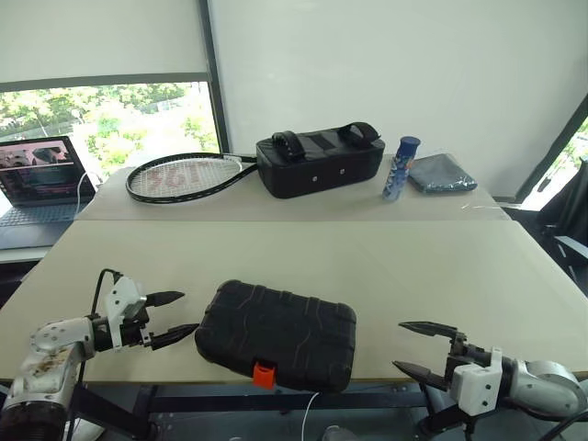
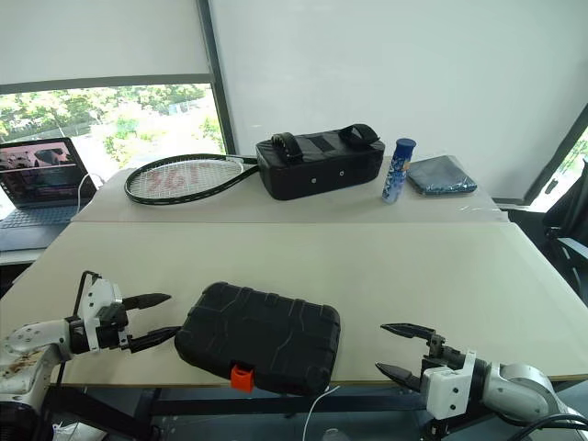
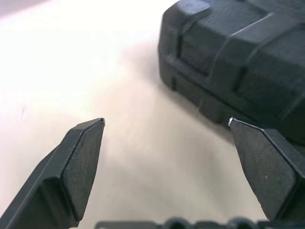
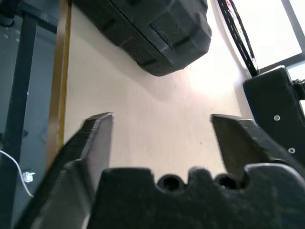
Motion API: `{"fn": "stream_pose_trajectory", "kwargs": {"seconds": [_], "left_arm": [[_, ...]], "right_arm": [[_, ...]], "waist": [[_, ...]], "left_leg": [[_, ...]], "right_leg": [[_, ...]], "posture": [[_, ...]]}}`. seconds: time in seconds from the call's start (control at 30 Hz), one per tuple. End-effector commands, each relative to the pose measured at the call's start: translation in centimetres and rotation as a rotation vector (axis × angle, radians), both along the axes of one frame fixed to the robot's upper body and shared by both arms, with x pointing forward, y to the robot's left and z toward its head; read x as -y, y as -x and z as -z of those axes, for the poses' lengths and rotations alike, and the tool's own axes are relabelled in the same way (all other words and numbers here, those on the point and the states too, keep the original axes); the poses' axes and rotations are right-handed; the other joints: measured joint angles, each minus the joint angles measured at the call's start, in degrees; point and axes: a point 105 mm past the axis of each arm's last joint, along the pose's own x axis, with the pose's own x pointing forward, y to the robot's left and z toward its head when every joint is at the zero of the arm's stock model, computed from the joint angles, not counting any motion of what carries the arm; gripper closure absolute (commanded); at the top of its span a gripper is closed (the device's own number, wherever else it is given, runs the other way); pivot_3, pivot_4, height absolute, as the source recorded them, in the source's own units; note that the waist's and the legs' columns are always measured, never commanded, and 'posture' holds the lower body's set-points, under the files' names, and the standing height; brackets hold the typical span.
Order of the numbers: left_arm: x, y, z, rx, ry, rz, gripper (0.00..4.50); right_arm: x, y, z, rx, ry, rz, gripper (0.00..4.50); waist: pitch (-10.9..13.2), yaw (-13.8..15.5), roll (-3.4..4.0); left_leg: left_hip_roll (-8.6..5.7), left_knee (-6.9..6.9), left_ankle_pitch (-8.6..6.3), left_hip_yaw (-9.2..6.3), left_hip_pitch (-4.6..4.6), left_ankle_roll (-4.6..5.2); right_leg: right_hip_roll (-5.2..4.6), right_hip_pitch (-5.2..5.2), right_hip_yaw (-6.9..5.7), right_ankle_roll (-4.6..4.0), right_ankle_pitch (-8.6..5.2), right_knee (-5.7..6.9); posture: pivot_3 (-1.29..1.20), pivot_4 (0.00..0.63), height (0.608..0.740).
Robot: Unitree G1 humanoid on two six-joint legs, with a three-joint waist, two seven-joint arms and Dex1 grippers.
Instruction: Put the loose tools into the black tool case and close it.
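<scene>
The left gripper (image 1: 176,317) gapes empty just beside the shut case (image 1: 277,333), perhaps touching its corner. The right gripper (image 1: 421,348), spread and empty, hangs well apart at the table (image 1: 413,266) edge.

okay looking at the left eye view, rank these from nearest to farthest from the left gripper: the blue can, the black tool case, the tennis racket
1. black tool case: closed, right beside the left gripper, toward the middle of the near table.
2. tennis racket: on the far table, up ahead of that gripper.
3. blue can: upright on the far table, off to the right past the black bag.
</scene>
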Motion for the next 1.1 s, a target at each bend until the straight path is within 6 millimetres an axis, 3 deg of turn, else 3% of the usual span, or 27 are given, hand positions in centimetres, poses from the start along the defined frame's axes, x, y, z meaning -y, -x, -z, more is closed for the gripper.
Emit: {"fn": "stream_pose_trajectory", "kwargs": {"seconds": [0.03, 0.1, 0.23, 0.4, 0.5, 0.83, 1.1], "left_arm": [[0.1, -0.1, -1.5, 0.007, 0.011, 0.033, 0.00], [0.6, 0.1, -1.2, 0.021, -0.030, 0.077, 0.00], [2.1, 0.0, -1.1, 0.070, -0.072, 0.152, 1.04], [4.0, -0.2, -0.7, 0.053, -0.090, 0.224, 2.90], [5.4, 0.3, -0.5, 0.032, -0.090, 0.291, 3.85], [10.1, -0.5, -2.5, 0.049, 0.040, 0.300, 3.85], [10.6, -2.9, -2.4, 0.056, 0.062, 0.189, 3.85]], "right_arm": [[-0.9, 0.3, -1.0, -0.010, -0.030, -0.032, 2.41], [-1.6, 0.6, -0.8, -0.072, -0.051, -0.044, 3.08], [-3.3, 1.5, -0.3, -0.182, -0.050, -0.088, 4.41], [-4.6, 1.3, 1.1, -0.315, -0.048, -0.043, 4.50], [-5.6, 0.0, 0.6, -0.308, -0.077, -0.018, 4.50], [-7.3, -4.4, -2.0, -0.276, -0.176, 0.062, 4.50], [-6.2, -10.7, -2.2, -0.295, -0.177, 0.278, 4.50]], "waist": [[0.0, 0.1, -0.04], [0.0, 0.1, -0.04], [0.0, 0.3, -0.04], [0.0, 0.5, -0.06], [0.0, 0.5, -0.06], [0.1, 0.7, -0.22], [0.2, 0.5, -0.35]], "left_leg": [[0.00, 0.00, 0.00, -0.01, 0.00, 0.00], [0.01, 0.00, 0.00, -0.01, -0.01, 0.00], [0.02, 0.00, 0.00, 0.00, -0.13, 0.00], [0.02, 0.00, 0.00, 0.00, -0.31, 0.00], [0.00, 0.00, 0.00, 0.00, -0.38, 0.00], [-0.01, 0.03, 0.01, -0.01, -0.48, 0.00], [-0.01, 0.05, 0.02, -0.05, -0.61, 0.00]], "right_leg": [[0.00, -0.01, -0.01, 0.00, 0.00, 0.00], [0.00, -0.03, -0.01, -0.01, 0.00, 0.00], [0.00, -0.09, -0.03, -0.11, -0.07, -0.02], [0.00, -0.15, -0.04, -0.02, -0.14, -0.08], [-0.01, -0.19, -0.04, 0.01, -0.15, -0.11], [-0.02, -0.25, -0.06, 0.10, -0.09, -0.12], [0.02, -0.36, -0.09, 0.46, 0.17, -0.12]], "posture": [[0.00, 0.150, 0.740], [0.00, 0.150, 0.740], [0.00, 0.150, 0.740], [0.00, 0.150, 0.740], [0.00, 0.150, 0.740], [0.00, 0.150, 0.740], [0.00, 0.150, 0.740]]}}
